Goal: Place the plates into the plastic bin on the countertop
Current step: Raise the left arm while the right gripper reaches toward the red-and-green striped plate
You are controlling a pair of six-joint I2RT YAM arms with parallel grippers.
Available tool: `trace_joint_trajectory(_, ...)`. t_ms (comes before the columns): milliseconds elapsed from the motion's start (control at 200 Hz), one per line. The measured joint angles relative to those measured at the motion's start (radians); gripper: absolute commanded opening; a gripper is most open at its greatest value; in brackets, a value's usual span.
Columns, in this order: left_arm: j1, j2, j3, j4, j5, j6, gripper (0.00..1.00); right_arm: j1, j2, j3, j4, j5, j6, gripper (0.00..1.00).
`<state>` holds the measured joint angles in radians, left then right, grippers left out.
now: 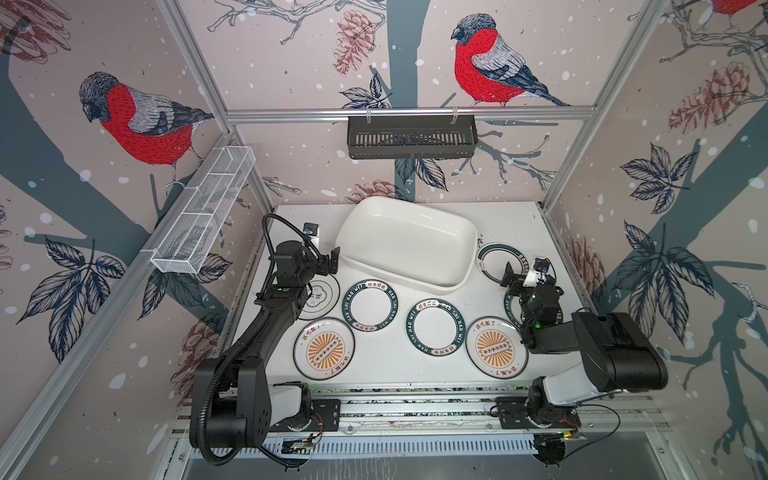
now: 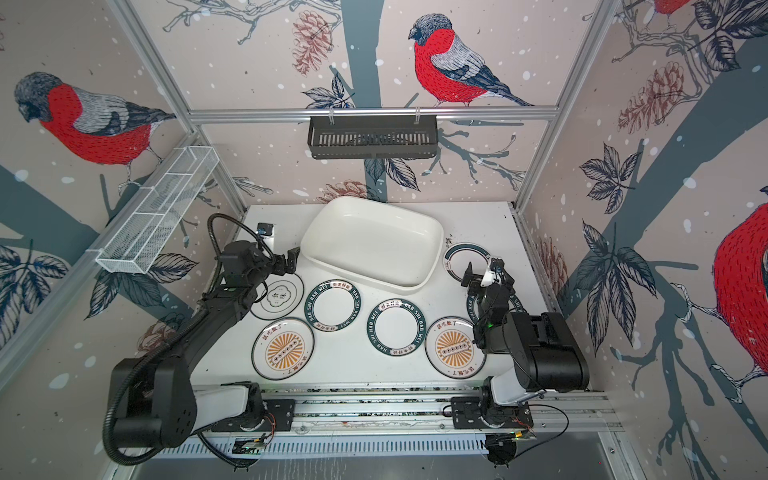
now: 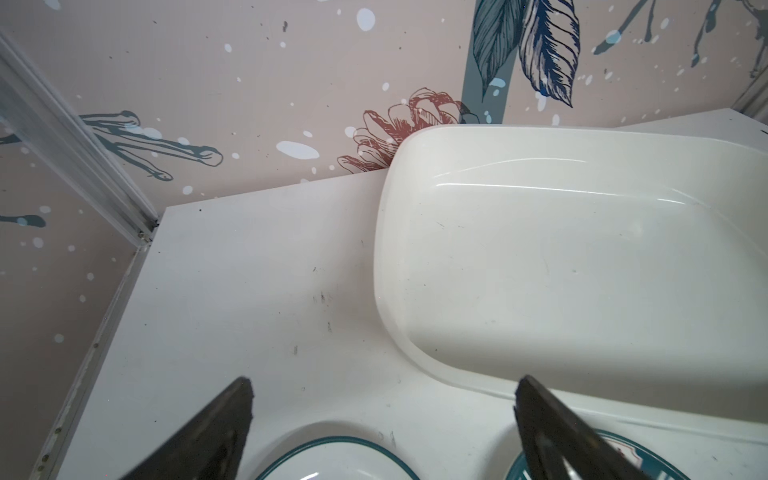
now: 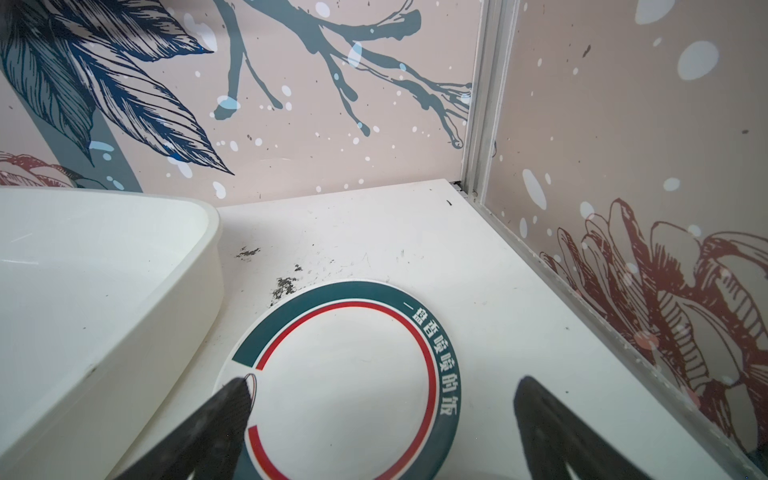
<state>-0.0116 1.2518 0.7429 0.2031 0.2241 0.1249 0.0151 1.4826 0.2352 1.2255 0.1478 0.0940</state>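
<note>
Top views, stock taken against the task. We count seven plates, all lying flat on the countertop and none in the plastic bin.

- plastic bin: rear middle of the countertop, set askew; we see nothing in it.
- quatrefoil plate: in front of the bin's left end, partly under the left arm.
- left lettered plate and middle lettered plate: side by side in front of the bin, apart from it.
- left sunburst plate and right sunburst plate: nearest the front rail.
- red-ringed plate: just beside the bin's right end, not touching it.
- seventh plate: mostly hidden under the right arm; only a dark rim arc shows.
- left gripper: jaws spread wide with nothing between them, above bare countertop between the quatrefoil plate and the bin's near corner.
- right gripper: jaws spread wide and empty, over the near part of the red-ringed plate; it does not touch it.

Progress, in our judgement: nothing is placed yet and all seven plates remain.
</note>
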Motion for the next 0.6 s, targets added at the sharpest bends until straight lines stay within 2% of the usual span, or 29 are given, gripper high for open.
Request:
trace_joint_trajectory(305, 0.000, -0.015, 0.130, -0.257, 0.069, 0.039, 0.98, 0.060, -0.107, 0.257, -0.412, 0.170, 0.010, 0.99)
trace_joint_trajectory(375, 0.000, -0.015, 0.151, -0.292, 0.073, 0.040, 0.97, 0.082, -0.145, 0.338, -0.547, 0.195, 0.060, 1.00)
trace_joint_trajectory(445, 0.000, -0.015, 0.166, -0.322, 0.089, 0.044, 0.97, 0.087, -0.185, 0.432, -0.690, 0.167, 0.114, 1.00)
trace_joint_trajectory(600, 0.000, -0.012, 0.188, -0.368, 0.126, 0.058, 0.98, 0.061, -0.192, 0.504, -0.836, -0.018, 0.225, 1.00)
